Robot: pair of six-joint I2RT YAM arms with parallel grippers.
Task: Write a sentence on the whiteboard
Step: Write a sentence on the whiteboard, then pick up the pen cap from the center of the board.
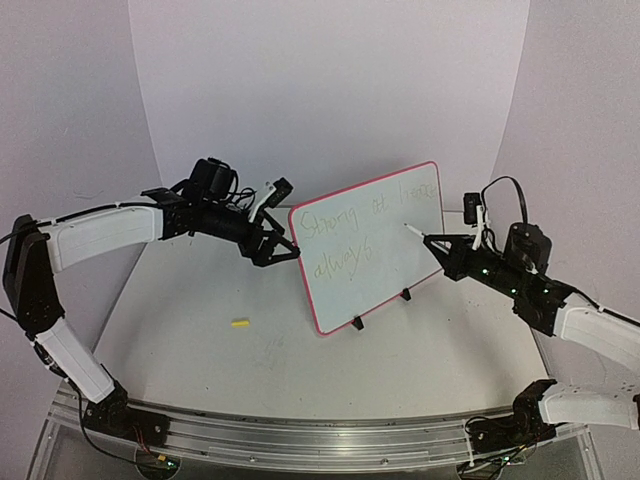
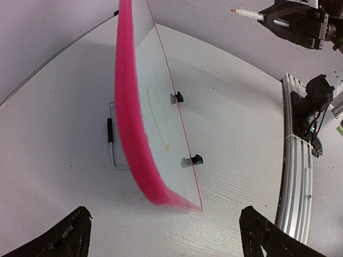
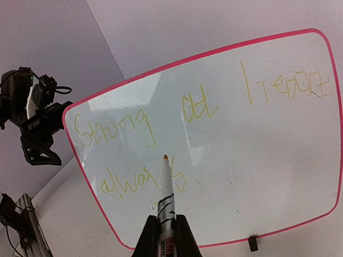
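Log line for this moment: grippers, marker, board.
left gripper: open, beside whiteboard edge | right gripper: shut on marker, tip off board | whiteboard: upright | sentence: two lines written

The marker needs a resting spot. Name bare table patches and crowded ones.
Bare: table from the whiteboard to the front rail, right of the yellow piece. Crowded: the board's left edge, by the open left gripper; its right side, where the right gripper holds the marker.

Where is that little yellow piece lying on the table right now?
In the top view, the small yellow piece lies on the left side of the table, apart from the whiteboard, nearer the arm bases than the left pincer.
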